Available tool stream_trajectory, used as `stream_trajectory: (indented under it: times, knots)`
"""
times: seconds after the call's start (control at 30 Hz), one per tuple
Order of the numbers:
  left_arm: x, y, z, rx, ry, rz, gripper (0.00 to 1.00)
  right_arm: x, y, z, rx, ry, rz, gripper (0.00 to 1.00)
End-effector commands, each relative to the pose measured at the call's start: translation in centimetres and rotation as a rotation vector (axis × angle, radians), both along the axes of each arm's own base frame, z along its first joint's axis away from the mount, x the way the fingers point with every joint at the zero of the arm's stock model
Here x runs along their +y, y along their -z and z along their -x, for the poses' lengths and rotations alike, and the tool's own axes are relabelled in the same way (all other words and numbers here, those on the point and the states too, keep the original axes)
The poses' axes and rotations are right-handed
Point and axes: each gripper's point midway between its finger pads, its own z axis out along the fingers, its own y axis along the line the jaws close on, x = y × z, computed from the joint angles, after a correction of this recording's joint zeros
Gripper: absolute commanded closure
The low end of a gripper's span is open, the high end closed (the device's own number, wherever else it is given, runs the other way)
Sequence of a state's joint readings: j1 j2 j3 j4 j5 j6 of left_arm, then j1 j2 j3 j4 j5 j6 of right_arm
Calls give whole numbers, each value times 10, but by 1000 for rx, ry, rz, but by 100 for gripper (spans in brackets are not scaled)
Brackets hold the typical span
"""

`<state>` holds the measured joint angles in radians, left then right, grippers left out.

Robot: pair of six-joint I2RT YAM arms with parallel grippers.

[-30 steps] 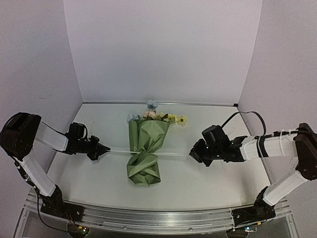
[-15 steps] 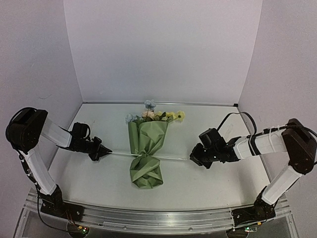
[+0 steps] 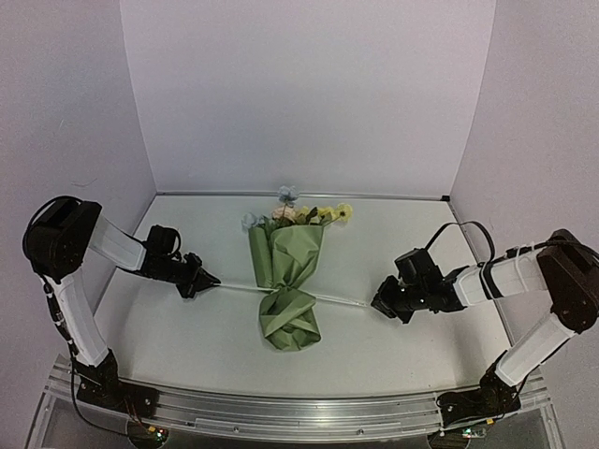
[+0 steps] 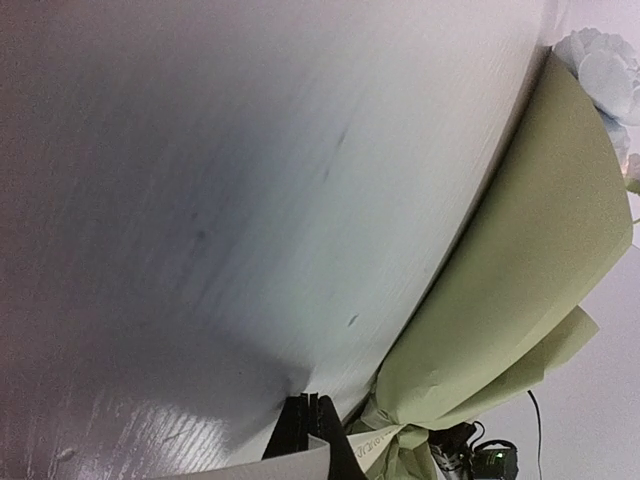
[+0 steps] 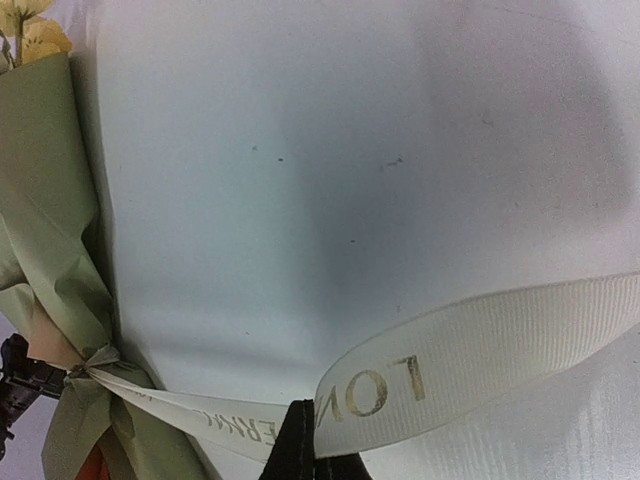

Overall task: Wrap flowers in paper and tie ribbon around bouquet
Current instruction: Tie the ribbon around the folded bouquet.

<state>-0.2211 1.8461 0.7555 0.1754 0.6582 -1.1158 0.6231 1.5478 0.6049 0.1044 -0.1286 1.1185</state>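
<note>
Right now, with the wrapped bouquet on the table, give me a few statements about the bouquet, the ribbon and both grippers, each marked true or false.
1. The olive-green paper bouquet lies flat on the white table, with its pale blooms toward the back wall. True.
2. The cream-white lettered ribbon lies loose beside the bouquet. False: it cinches the bouquet's narrow waist and stretches out to both sides.
3. The left gripper is shut on the ribbon. True.
4. The right gripper is open and holds nothing. False: it is shut on the ribbon's other side.
</note>
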Motion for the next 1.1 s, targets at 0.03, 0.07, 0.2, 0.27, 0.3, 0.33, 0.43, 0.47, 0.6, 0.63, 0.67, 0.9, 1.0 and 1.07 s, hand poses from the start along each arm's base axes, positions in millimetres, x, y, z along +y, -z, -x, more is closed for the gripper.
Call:
stream_trajectory:
  times: [0.03, 0.07, 0.2, 0.27, 0.3, 0.33, 0.43, 0.47, 0.6, 0.63, 0.67, 0.9, 1.0, 1.07]
  knots:
    - [71, 21, -42, -59, -177, -242, 100, -99, 32, 20, 120, 166, 395, 100]
    - [69, 20, -43, -66, -158, -242, 100, -92, 26, 13, 107, 148, 379, 100]
    - [61, 13, -50, -98, -115, -238, 100, -73, 6, 0, 77, 69, 341, 100]
    - [57, 10, -52, -112, -100, -234, 100, -64, -9, -3, 43, 13, 351, 88]
    - [55, 9, -52, -115, -90, -232, 100, -58, -17, -4, 27, -14, 355, 77]
    - [52, 8, -53, -118, -82, -229, 100, -51, -24, -3, 14, -46, 360, 66]
    - [46, 6, -51, -123, -61, -220, 100, -28, -47, -6, -38, -123, 346, 48]
    - [44, 6, -51, -124, -55, -218, 100, -18, -56, -7, -62, -153, 341, 46]
    - [37, 4, -46, -130, -32, -202, 100, 38, -101, -16, -169, -292, 330, 39]
    - [33, 2, -46, -134, -24, -195, 100, 57, -111, -17, -191, -343, 326, 38]
    - [29, 2, -44, -133, -14, -191, 100, 76, -122, -22, -216, -376, 318, 38]
    - [-15, -1, -23, -135, 53, -143, 100, 194, -153, -29, -317, -625, 293, 49]
    - [-43, -5, -10, -145, 103, -120, 100, 214, -147, -24, -319, -683, 306, 55]
    - [-56, -8, -5, -153, 118, -105, 100, 221, -142, -19, -303, -715, 297, 59]
